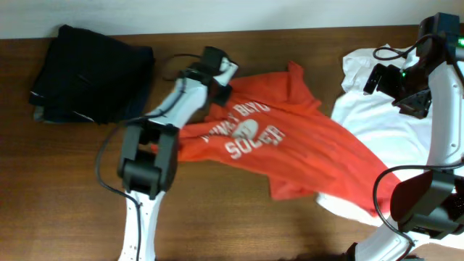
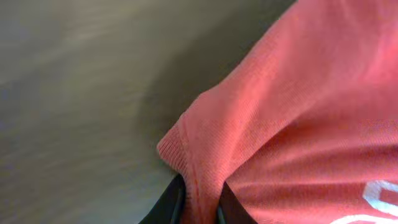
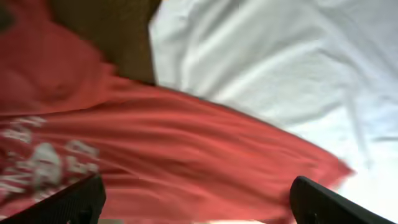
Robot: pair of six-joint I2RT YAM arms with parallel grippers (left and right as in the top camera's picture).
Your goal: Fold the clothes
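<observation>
The orange-red T-shirt (image 1: 290, 138) with white lettering lies crumpled across the middle of the table. My left gripper (image 1: 217, 90) is at its back left corner. In the left wrist view the gripper (image 2: 200, 208) is shut on a raised fold at the shirt's hem (image 2: 199, 155), and the cloth fills the gap between the black fingers. A plain white T-shirt (image 1: 384, 123) lies at the right, partly under the orange one. My right gripper (image 1: 377, 78) hovers above it. In its wrist view the gripper (image 3: 196, 208) stands wide open over orange cloth (image 3: 186, 155) and white cloth (image 3: 267, 56), holding nothing.
A heap of dark clothing (image 1: 90, 72) sits at the back left corner. Bare brown tabletop (image 1: 65, 181) shows along the front and left. Black cables run beside both arms.
</observation>
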